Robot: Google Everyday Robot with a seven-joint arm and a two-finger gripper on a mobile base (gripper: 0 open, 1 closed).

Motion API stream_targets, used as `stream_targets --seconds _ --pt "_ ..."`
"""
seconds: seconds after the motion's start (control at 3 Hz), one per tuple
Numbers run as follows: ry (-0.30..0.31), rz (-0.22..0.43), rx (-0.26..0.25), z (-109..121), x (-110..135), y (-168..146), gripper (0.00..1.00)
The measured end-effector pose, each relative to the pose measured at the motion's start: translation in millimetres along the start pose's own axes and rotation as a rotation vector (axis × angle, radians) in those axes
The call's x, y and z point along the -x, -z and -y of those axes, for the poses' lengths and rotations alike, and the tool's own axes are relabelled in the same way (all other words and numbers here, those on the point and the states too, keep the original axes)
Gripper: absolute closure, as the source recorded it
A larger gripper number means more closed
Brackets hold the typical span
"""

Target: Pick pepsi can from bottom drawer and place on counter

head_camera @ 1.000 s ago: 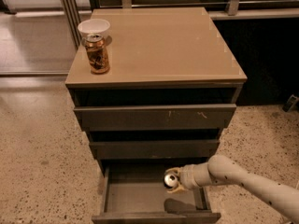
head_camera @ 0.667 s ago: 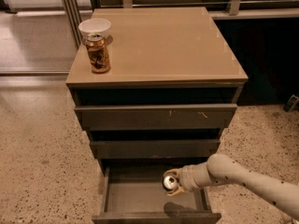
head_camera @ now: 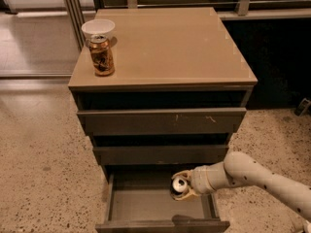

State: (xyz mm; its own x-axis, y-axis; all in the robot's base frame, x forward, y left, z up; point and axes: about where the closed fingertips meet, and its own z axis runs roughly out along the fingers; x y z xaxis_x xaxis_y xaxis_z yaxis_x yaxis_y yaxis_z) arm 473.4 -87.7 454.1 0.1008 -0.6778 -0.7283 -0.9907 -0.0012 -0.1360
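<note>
The bottom drawer [head_camera: 146, 208] is pulled open at the foot of the grey-brown cabinet. My gripper [head_camera: 181, 185] reaches in from the right and is shut on the pepsi can [head_camera: 179, 184], holding it lifted above the drawer's right side. Only the can's silver top with its pull tab shows; its dark body is hidden by the fingers. The can's shadow falls on the drawer floor near the front. The tan counter [head_camera: 180, 47] is high above the gripper.
A brown-and-gold patterned can [head_camera: 101, 55] stands at the counter's left edge with a white bowl [head_camera: 98, 28] just behind it. The top drawer [head_camera: 161, 121] and middle drawer [head_camera: 160, 154] are shut. Speckled floor surrounds the cabinet.
The gripper with the can has shifted slightly right and risen a little over the drawer; the shadow beneath it has moved toward the drawer's front.
</note>
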Motion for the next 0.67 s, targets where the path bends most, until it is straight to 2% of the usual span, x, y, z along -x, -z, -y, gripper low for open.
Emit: stream_targets --seconds 0.33,0.67 --pt "-0.073 0.054 0.044 3 62 63 1.00" --pt "-0.092 -0.008 0.112 -2 138 135 1.00"
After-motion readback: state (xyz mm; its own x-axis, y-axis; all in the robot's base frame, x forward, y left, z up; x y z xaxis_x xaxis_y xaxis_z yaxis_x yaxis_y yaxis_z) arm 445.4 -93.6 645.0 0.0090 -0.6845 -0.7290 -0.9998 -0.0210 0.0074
